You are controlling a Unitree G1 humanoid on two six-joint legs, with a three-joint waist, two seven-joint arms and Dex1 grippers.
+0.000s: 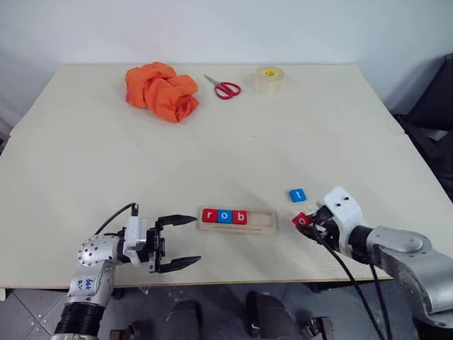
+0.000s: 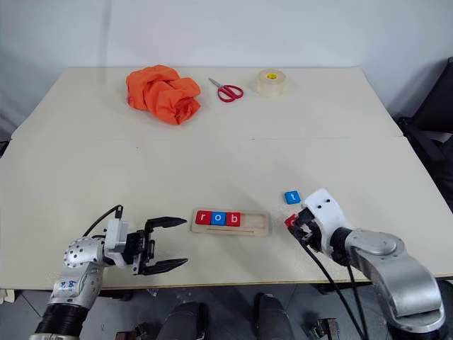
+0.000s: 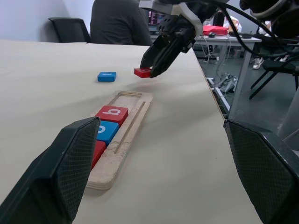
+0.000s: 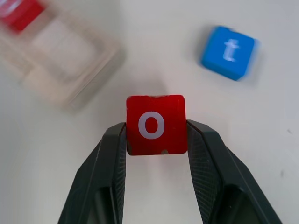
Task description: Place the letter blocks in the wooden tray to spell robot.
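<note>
Our right fingers pinch the red o; left fingers wide. We should keep it level, lowering beside b in the tray.

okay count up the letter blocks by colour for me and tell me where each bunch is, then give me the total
Red blocks: 3, the r and b in the wooden tray, and the red o held in the right gripper.
Blue blocks: 2, the blue o in the tray and the t on the table.
Total: 5
</note>
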